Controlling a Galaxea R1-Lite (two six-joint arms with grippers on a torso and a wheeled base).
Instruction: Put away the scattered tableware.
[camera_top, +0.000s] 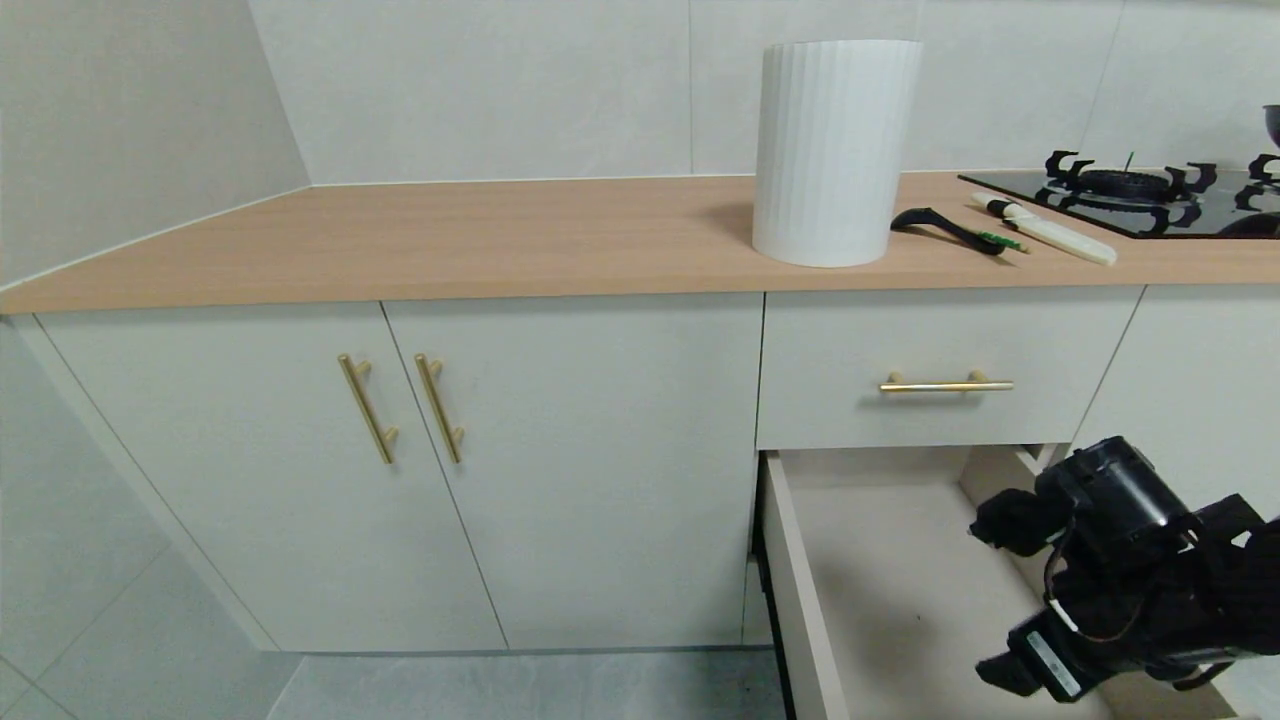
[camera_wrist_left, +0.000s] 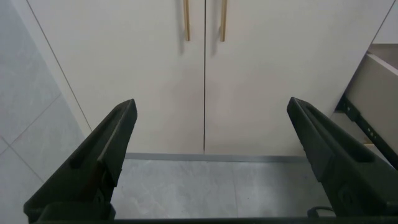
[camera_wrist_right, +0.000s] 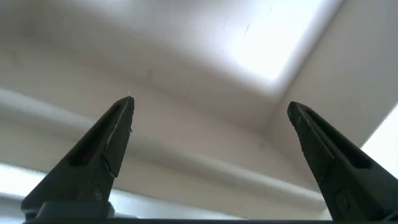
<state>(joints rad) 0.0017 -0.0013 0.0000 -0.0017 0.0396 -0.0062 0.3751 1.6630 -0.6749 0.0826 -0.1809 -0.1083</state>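
Right gripper (camera_wrist_right: 208, 107), nearest the camera at lower right, hangs over the open drawer (camera_top: 800, 560), jaws spread and holding nothing. Left gripper (camera_wrist_left: 208, 109), jaws likewise spread and empty, faces the closed cabinet doors (camera_wrist_left: 205, 74) low by the floor. The tableware lies on the counter (camera_top: 500, 240) above and beyond the drawer: a black spoon (camera_top: 945, 228) and, just to its right, a white utensil (camera_top: 1050, 235), between a ribbed white cylinder (camera_top: 835, 150) and the hob (camera_top: 1130, 200). Both pieces run from far left to near right. They sit well above the right jaws, and the right arm is judged the nearer for the pick.
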